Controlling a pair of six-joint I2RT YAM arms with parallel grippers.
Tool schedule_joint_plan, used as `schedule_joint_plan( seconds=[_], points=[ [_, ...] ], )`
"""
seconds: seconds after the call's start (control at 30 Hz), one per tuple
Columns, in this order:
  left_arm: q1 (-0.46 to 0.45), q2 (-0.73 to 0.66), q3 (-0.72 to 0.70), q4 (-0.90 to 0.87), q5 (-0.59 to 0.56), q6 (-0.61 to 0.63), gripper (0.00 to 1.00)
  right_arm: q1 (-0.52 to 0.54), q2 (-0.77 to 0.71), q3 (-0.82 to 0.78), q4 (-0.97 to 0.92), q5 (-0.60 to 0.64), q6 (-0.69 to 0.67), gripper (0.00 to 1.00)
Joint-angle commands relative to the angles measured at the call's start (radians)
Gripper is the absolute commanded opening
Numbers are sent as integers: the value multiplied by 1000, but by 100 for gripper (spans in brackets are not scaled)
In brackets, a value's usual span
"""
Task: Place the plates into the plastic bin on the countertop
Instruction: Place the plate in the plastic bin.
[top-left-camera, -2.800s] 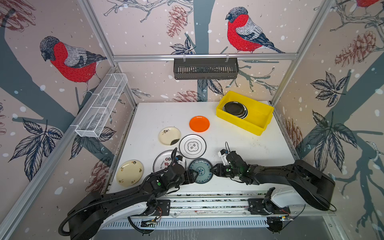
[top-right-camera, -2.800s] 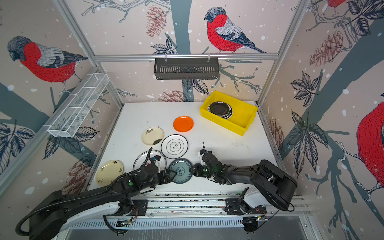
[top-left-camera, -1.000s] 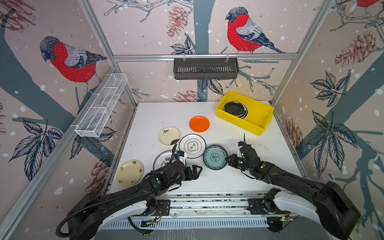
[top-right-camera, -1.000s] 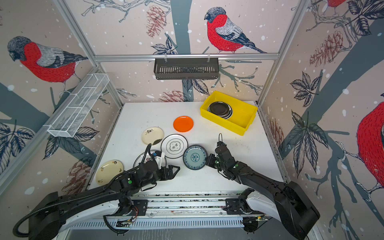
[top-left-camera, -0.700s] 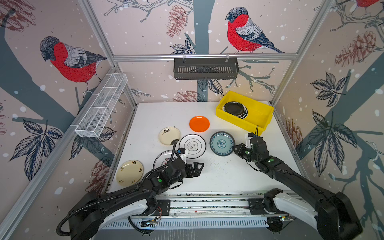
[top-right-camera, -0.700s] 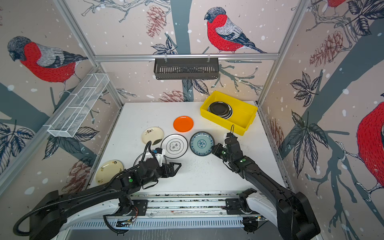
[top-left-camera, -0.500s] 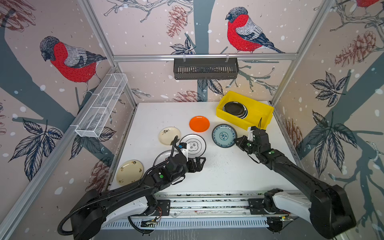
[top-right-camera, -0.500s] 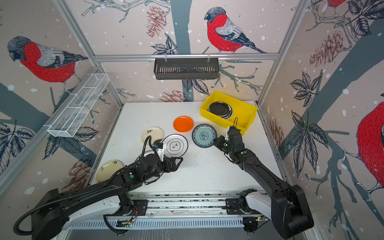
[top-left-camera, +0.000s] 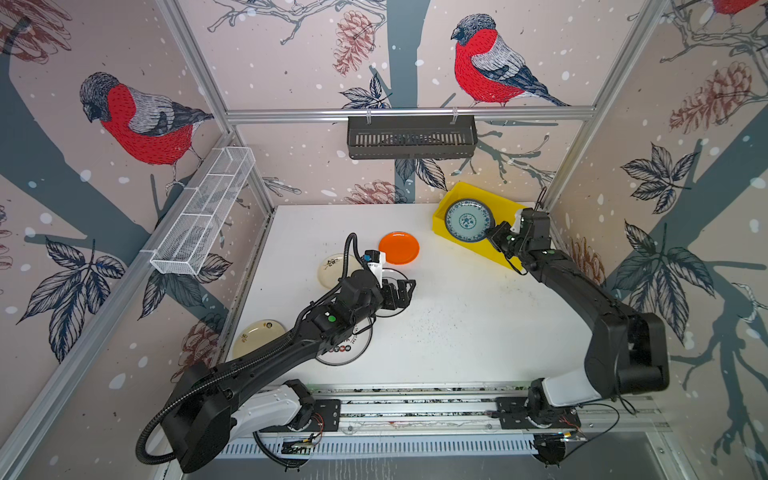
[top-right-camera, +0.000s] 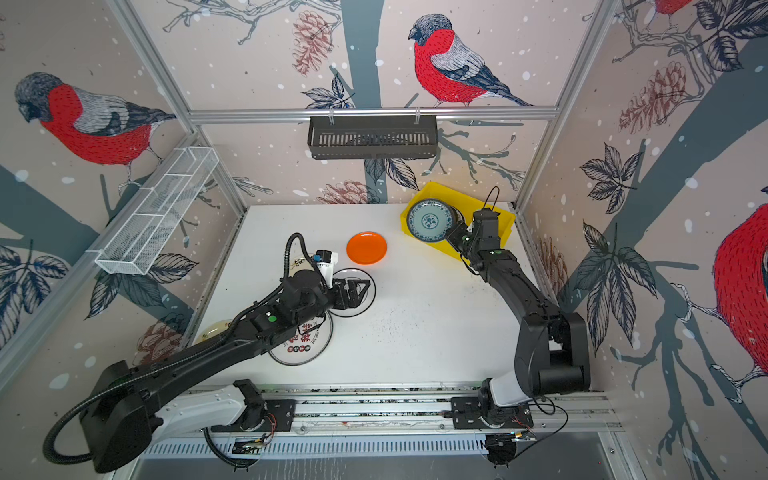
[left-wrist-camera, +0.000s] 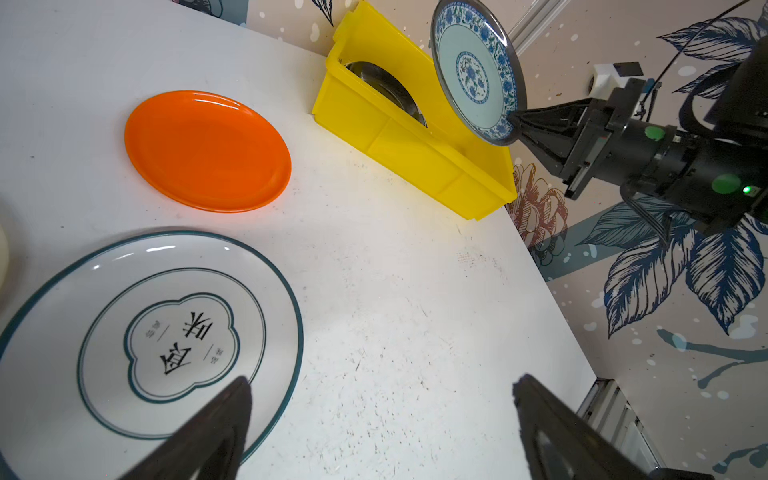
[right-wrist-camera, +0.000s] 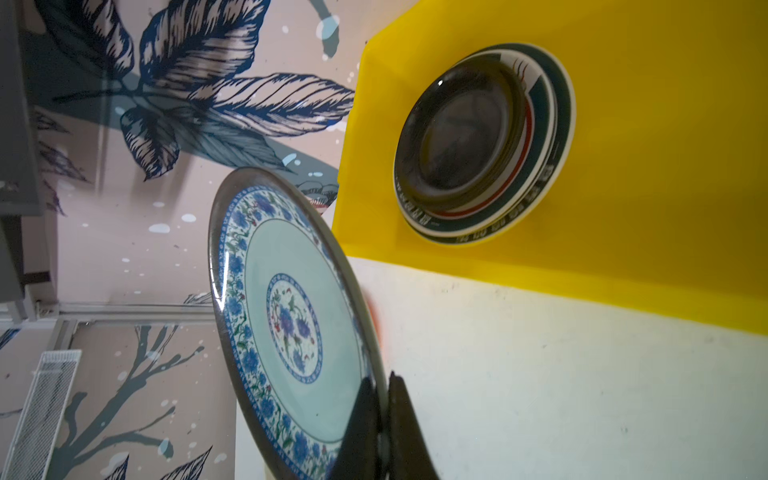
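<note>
while the right gripper (top-left-camera: 493, 235) clamps the tilted teal plate (top-left-camera: 468, 219) near the plastic bin (top-left-camera: 465, 192), center, level, then lower it; left gripper (left-wrist-camera: 382, 386) gapes.

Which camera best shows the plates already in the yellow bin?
Right wrist view: the whole stack shows, black plate on top. Left wrist view catches only an edge; in both top views the blue plate hides most.
</note>
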Motion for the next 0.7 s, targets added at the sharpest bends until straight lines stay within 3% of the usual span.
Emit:
schedule_joint_plan(
  seconds=[0.0,0.47,0.67],
  points=[
    [39,32,18,50,85,37,98,-30,86,77,27,31,-11,0],
    [183,123,50,103,264,61,98,-60,561,575,-88,103,-48,0],
    [214,120,49,96,285,78,98,-43,614,586,-95,151,-52,0]
  ],
)
